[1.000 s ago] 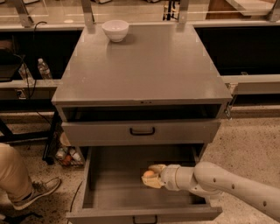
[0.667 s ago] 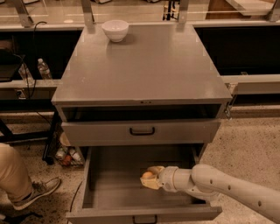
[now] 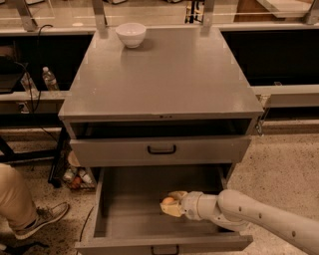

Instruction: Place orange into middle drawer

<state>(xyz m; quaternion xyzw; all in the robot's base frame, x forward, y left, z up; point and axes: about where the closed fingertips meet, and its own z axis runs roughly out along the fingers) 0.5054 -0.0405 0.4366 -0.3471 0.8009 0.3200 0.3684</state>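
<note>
At the bottom edge, the front of the open drawer point(image 3: 124, 219) runs out of view, so only the top of its dark handle point(image 3: 164, 250) shows. My arm point(image 3: 259, 216) comes in from the lower right and is cut off there too. It reaches over the drawer's right wall, hiding that corner of the plain grey floor.

My fingers point(image 3: 173, 209) are inside the open drawer, right of its middle, opening around the orange point(image 3: 168, 200). Little of the fruit shows: a small rounded patch of matte orange skin between the pale pads, the rest covered. I cannot tell whether it touches the drawer floor.

To the left, a person's tan trouser leg point(image 3: 12, 199) and grey shoe point(image 3: 42, 218) rest on the speckled floor point(image 3: 284, 169), the body out of frame. Beside the cabinet's left side some small items point(image 3: 75, 177) sit low in shadow, hard to make out.

Above the open drawer, a shallower drawer front point(image 3: 159, 149) is shut, with a black handle. Over it a dark slot point(image 3: 159, 129) gapes under the top.

The grey surface point(image 3: 164, 79) carries a white bowl point(image 3: 131, 34) near its far left corner. Beyond, two water bottles point(image 3: 50, 78) stand on a ledge at left, and metal posts point(image 3: 99, 15) rise behind.
</note>
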